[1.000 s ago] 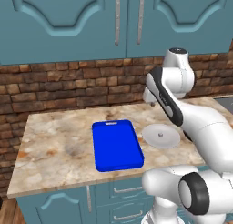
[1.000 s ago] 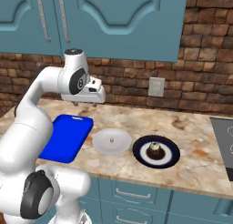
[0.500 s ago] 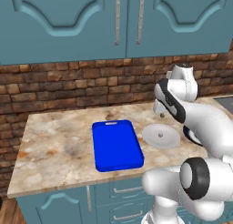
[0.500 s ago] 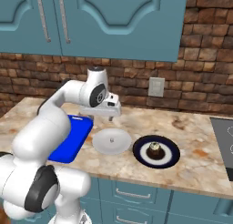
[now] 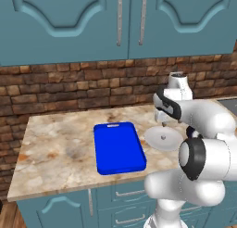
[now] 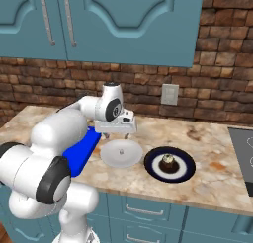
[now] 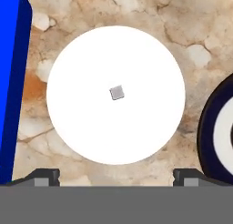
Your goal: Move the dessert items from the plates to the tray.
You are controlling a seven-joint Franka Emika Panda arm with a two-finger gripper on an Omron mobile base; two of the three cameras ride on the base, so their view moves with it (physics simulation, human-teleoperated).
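The light grey plate [image 7: 86,127] lies straight under my hand, with the tiny pale morsel [image 7: 117,92] at its centre. My gripper [image 7: 116,176] hovers above the plate, open, with wide-spread fingertips [image 7: 44,175] and nothing between them. In the right base view the gripper [image 6: 115,136] hangs just over the light plate [image 6: 111,158] and the morsel [image 6: 122,149]. To the right, the navy plate [image 6: 184,169] carries the brown cupcake [image 6: 169,162]. The blue tray [image 5: 119,147] lies left of the light plate [image 5: 172,141]; the arm partly covers the tray [image 6: 84,147] from the left.
The marble counter [image 5: 55,148] runs back to a brick wall [image 5: 69,85] with a wall socket [image 6: 169,94]. A stove top [image 6: 243,153] sits at the counter's right end. Blue cabinets hang overhead.
The arm has swung right from above the tray and come down over the light grey plate. Plates, tray and desserts have not moved.
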